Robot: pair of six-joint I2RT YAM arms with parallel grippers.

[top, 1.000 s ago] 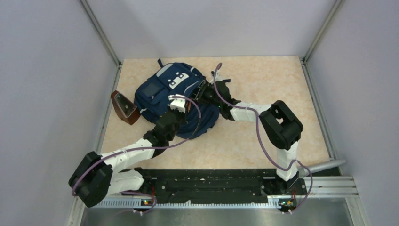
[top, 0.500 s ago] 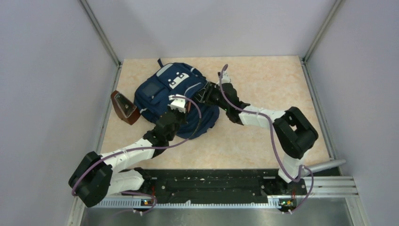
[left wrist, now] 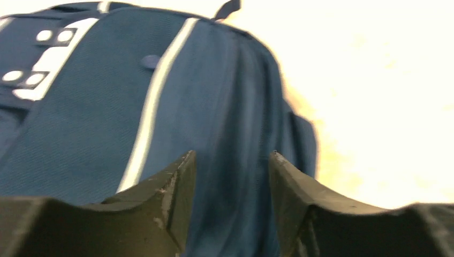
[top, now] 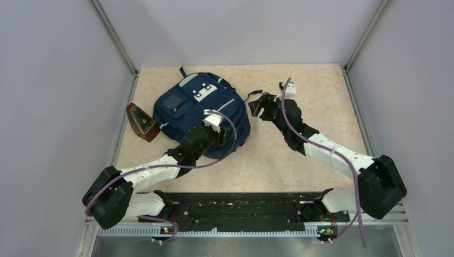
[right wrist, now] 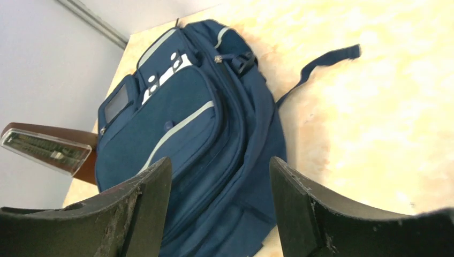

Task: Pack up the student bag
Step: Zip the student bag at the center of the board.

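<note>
The student bag (top: 193, 107) is a navy backpack with grey strips and a white patch, lying flat at the back left of the table. My left gripper (top: 218, 129) hovers over the bag's lower right part. Seen from the left wrist, this gripper (left wrist: 231, 158) is open, with blue fabric (left wrist: 230, 123) showing in the gap and touching neither finger. My right gripper (top: 257, 107) stands open just right of the bag, off the fabric. Between its fingers, the right wrist view looks across at the whole bag (right wrist: 182, 134), and the gripper (right wrist: 219, 163) holds nothing.
A brown wedge-shaped case (top: 140, 122) with a clear face leans against the bag's left side, near the left wall. One loose dark strap (right wrist: 321, 61) trails from the bag onto the tabletop (top: 316, 101). Enclosure walls stand on three sides.
Both grippers opened. The right one pulled out of the bag and swung away to the right. The left let go of the fabric, and the bag has settled flatter.
</note>
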